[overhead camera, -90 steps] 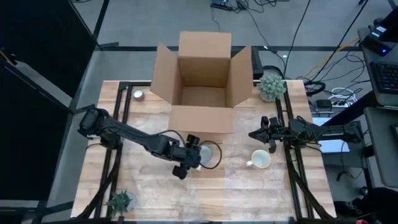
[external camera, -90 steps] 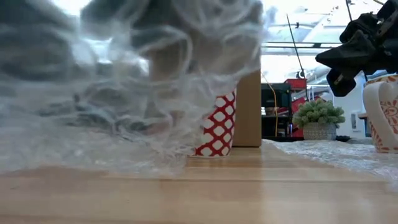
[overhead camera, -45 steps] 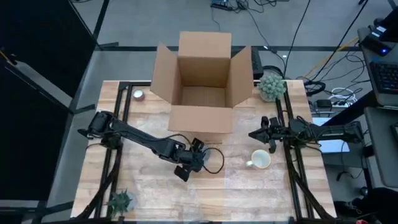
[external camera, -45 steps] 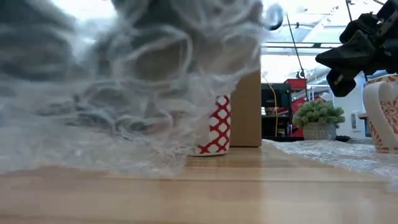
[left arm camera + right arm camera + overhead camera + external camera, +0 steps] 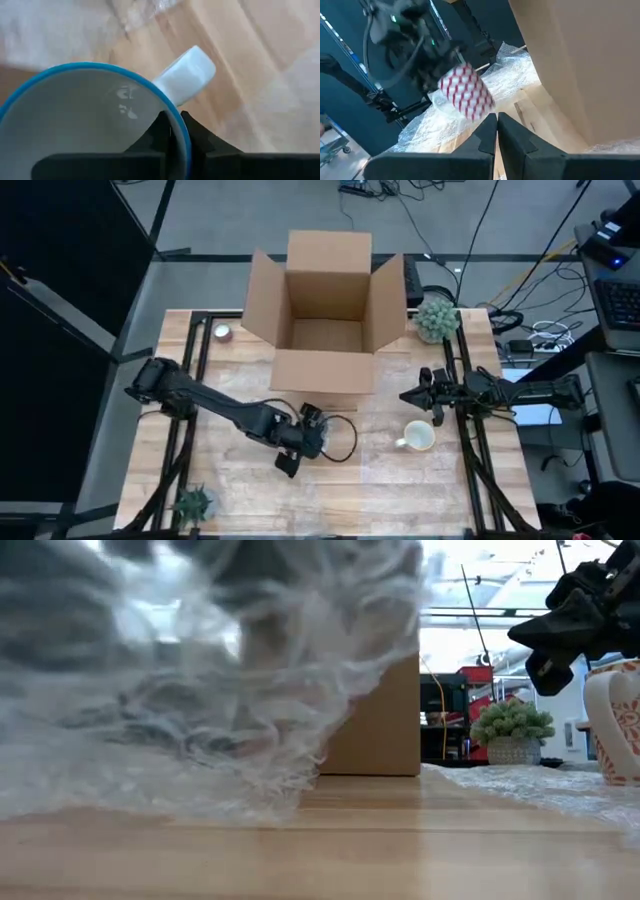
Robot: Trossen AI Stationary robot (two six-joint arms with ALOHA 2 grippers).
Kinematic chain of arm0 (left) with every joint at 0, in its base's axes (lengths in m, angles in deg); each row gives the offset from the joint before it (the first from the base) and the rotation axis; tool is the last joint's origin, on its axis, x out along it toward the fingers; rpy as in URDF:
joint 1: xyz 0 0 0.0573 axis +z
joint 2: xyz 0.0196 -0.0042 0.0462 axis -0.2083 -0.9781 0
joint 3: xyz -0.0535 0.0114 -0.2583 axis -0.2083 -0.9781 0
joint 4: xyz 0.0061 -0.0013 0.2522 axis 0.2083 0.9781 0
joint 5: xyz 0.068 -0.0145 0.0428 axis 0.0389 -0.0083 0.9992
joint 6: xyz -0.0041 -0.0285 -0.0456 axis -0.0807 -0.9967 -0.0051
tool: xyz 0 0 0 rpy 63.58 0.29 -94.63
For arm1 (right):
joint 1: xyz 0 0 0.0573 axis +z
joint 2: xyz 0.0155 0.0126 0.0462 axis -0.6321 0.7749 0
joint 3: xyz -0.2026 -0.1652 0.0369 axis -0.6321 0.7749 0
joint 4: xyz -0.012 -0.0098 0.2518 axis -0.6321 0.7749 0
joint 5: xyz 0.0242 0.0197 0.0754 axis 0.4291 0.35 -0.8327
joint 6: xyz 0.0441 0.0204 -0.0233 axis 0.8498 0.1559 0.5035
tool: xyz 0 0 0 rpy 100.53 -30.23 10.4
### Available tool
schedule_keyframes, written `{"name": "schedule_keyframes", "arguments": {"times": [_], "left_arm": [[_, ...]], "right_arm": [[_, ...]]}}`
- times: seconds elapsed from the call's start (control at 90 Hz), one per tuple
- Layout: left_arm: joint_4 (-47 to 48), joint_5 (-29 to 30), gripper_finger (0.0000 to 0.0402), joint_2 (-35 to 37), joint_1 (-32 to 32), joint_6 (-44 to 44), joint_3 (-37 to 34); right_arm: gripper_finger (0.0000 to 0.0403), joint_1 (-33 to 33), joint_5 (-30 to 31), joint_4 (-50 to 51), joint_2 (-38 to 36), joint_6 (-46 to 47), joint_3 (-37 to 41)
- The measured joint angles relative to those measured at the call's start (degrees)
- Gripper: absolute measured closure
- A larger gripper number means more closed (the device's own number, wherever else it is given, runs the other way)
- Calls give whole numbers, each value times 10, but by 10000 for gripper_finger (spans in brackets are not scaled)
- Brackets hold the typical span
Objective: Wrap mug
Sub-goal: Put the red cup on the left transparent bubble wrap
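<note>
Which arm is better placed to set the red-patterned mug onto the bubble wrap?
Left. The left gripper is clamped on the mug rim, over the bubble wrap; the right gripper waits by the cardboard box.

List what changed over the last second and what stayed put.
The left pincer, clamped on the rim of the red-and-white mug, carried it toward the table's left side, so bubble wrap now hides it in the low view. The right pincer, white mug and cardboard box did not move.

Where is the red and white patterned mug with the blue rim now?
The red and white patterned mug is in the left claw, its rim pinched, in front of the cardboard box.
</note>
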State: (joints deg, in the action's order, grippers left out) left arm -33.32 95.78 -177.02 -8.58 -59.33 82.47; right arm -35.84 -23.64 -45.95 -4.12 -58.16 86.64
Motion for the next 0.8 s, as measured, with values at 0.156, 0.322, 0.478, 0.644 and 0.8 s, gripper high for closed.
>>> {"name": "schedule_keyframes", "arguments": {"times": [0.156, 0.322, 0.478, 0.644, 0.8], "left_arm": [[123, -1, 399, 26, -31, -152, -1], [149, 0, 399, 42, -78, -271, -37], [153, 1, 400, 44, -110, -367, -114], [136, 3, 400, 48, -115, -426, -174], [81, 3, 400, 48, -111, -381, -181]], "right_arm": [[403, 24, 0, -1, 8, 4, 0], [403, 56, 8, -29, 29, 9, 0], [403, 82, 22, -84, 62, 9, 0], [403, 110, 41, -125, 119, 7, -15], [403, 135, 66, -120, 191, -18, -61]]}}
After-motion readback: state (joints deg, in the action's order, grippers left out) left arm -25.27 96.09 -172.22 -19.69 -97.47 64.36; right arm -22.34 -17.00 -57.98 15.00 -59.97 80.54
